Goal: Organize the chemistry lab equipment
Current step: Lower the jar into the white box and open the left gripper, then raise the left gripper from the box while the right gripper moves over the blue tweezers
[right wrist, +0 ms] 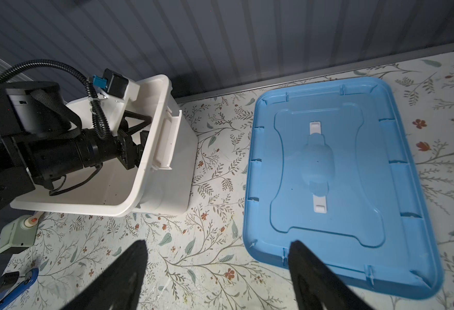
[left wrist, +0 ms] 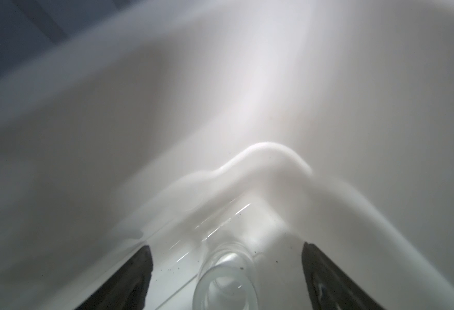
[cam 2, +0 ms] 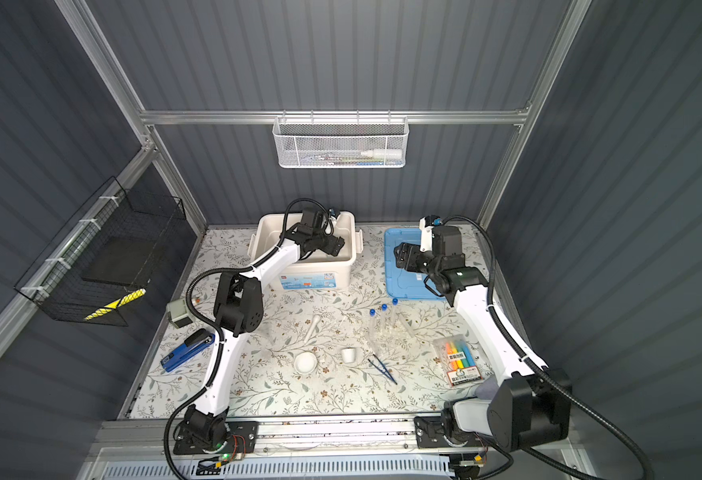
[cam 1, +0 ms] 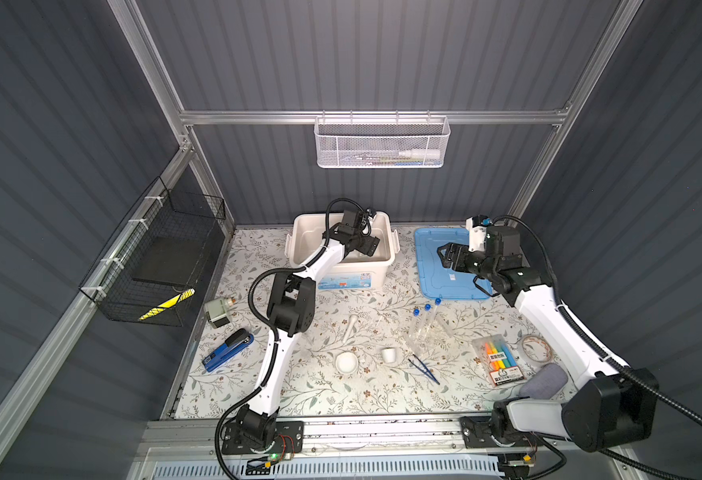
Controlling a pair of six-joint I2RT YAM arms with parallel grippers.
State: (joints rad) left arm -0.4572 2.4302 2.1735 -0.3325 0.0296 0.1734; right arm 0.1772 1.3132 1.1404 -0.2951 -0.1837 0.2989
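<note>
Inside the white bin (cam 1: pixel 376 270), my left gripper (left wrist: pixel 226 268) stands open. The small glass flask (left wrist: pixel 226 284) rests on the bin floor between the fingers (left wrist: pixel 137 276), touching neither. In both top views the arm hides the flask. My right gripper (cam 1: pixel 445 254) hovers open and empty over the near-left edge of the blue lid (right wrist: pixel 328 166). On the floral mat lie three blue-capped test tubes (cam 1: pixel 426 318) in a clear rack (cam 1: pixel 420 334), the white pestle (cam 1: pixel 351 326), mortar bowl (cam 1: pixel 346 362), small white cup (cam 1: pixel 388 354) and blue tweezers (cam 1: pixel 424 371).
A highlighter pack (cam 1: pixel 501 359), tape roll (cam 1: pixel 536 348) and grey pad (cam 1: pixel 544 380) lie at the right. A blue-and-black stapler (cam 1: pixel 228 350) and green device (cam 1: pixel 218 313) sit at the left. Wire baskets hang on the back and left walls.
</note>
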